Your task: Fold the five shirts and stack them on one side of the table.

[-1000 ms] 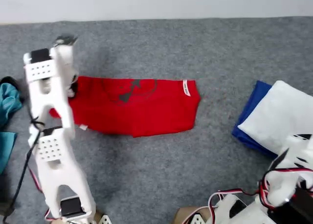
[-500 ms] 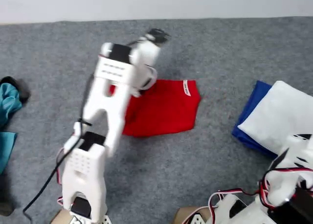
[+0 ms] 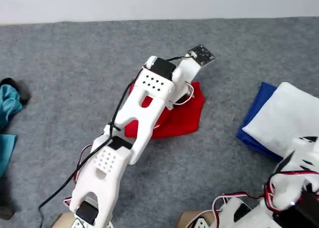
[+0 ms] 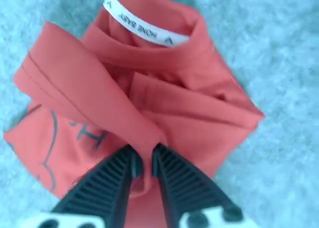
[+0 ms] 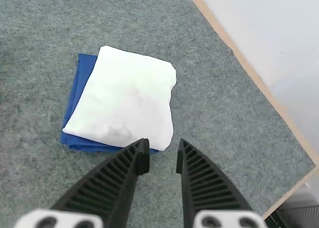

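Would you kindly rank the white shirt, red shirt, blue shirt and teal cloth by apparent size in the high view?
1. white shirt
2. red shirt, partly covered by the left arm
3. blue shirt and teal cloth: both only partly showing, too alike to rank
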Available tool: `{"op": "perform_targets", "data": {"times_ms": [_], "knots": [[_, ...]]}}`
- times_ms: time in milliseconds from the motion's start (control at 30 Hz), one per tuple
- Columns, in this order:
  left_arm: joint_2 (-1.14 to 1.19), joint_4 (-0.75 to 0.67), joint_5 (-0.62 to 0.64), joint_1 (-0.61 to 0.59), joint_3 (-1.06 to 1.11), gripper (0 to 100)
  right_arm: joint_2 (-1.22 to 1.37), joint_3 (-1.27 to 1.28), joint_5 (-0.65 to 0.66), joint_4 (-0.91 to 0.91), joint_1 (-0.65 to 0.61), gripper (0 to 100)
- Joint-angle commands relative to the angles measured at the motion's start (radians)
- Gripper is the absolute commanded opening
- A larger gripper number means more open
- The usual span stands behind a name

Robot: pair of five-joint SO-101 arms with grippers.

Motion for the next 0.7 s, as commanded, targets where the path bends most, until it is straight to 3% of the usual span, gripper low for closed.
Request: {"op": "perform_targets", "data": {"times_ms": [0,200,433,667], "knots": [[0.037,0.011,0.023,0.008,-0.143,0,-0.002,-0.003,0.005,0.039,0.013,10.2],[0.127,0.040,0.029,0.029,-0.314,0,-0.002,-0.003,0.005,0.039,0.013,10.2],[0.173,0.032,0.038,0.054,-0.331,1,-0.002,-0.002,0.003,0.039,0.013,10.2],[0.140,0.061,0.041,0.038,-0.361,19,-0.021,-0.002,0.003,0.041,0.013,10.2]]}}
